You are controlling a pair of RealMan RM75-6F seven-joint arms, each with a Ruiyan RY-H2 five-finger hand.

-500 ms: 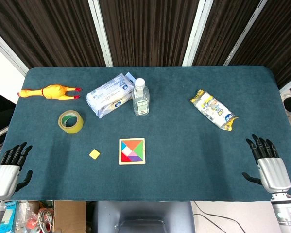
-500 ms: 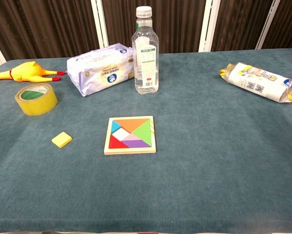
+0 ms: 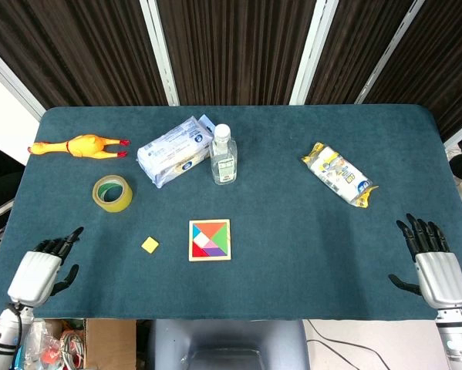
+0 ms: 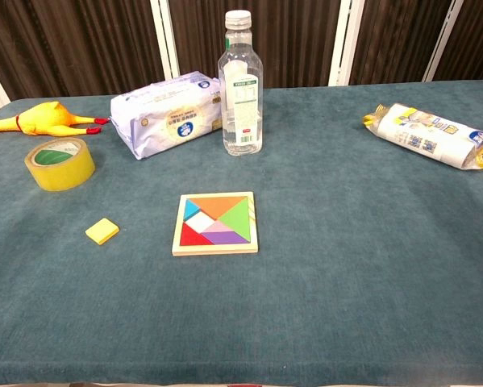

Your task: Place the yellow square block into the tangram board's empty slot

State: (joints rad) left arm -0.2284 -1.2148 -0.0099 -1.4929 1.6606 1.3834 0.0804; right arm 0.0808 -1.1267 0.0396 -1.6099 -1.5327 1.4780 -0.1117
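With both robot hands empty, fingers spread, bring your left robot hand [image 3: 39,271] down over the yellow square block [image 3: 150,245], lying just left of the tangram board [image 3: 210,240], and pinch its edges squarely.

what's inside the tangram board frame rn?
The tangram board holds coloured pieces: orange, green, blue, red, purple and pink. One square slot left of centre is empty, showing pale. The yellow square block lies on the table to its left, apart from it. Nothing covers the board.
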